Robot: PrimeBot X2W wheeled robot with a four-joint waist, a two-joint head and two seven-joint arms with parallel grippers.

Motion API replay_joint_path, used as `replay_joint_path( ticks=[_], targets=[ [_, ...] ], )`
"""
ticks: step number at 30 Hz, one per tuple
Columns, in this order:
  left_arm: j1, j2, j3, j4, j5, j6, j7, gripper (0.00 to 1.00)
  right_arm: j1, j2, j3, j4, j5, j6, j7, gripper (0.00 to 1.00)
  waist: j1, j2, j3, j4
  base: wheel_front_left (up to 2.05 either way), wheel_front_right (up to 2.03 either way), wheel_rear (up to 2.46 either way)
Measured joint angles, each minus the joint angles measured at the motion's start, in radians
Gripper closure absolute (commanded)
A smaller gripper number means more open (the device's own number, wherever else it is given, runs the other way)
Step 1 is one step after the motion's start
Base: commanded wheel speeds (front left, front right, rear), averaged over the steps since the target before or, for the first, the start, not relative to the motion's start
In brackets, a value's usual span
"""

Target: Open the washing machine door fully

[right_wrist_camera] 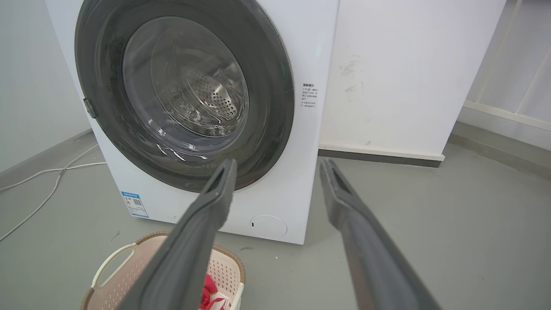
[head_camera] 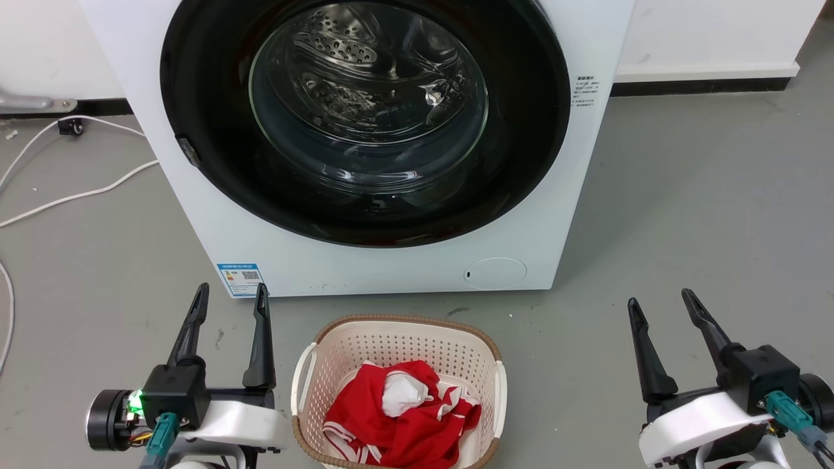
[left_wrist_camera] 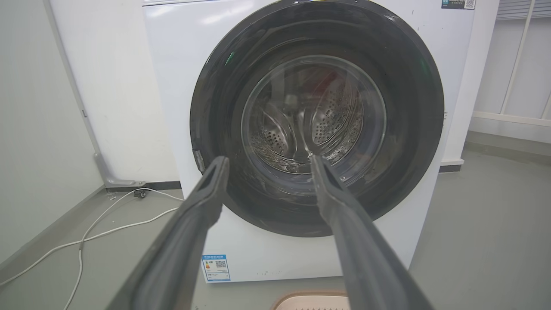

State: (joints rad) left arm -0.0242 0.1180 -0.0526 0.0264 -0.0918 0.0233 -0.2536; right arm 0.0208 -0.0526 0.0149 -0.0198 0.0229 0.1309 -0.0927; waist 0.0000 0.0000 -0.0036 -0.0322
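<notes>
Well ahead of the left pincer point(head_camera: 232, 288) and right pincer point(head_camera: 659, 297), both spread wide and holding nothing, the large round glossy black washing machine door point(head_camera: 521, 130) sat closed on the white boxy front-loading washing machine point(head_camera: 391, 267).

Glossy black washing machine door point(head_camera: 195, 98) with clear glass centre, perforated shiny steel drum point(head_camera: 355, 49), smooth white casing point(head_camera: 365, 267).

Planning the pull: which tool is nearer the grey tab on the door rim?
The left tool; the tab sits on the door at its left rim, the right tool is beyond the basket.
</notes>
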Motion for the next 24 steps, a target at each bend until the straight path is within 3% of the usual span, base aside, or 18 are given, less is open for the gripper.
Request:
replay_joint_path(
  ticks=[24],
  targets=[
    [0.000, -0.026, 0.032, 0.030, 0.017, -0.032, -0.009, 0.00, 0.000, 0.000, 0.003, 0.009, -0.002, 0.000, -0.013, 0.00, 0.0000, 0.0000, 0.002, -0.004, 0.00, 0.00, 0.00]
  ],
)
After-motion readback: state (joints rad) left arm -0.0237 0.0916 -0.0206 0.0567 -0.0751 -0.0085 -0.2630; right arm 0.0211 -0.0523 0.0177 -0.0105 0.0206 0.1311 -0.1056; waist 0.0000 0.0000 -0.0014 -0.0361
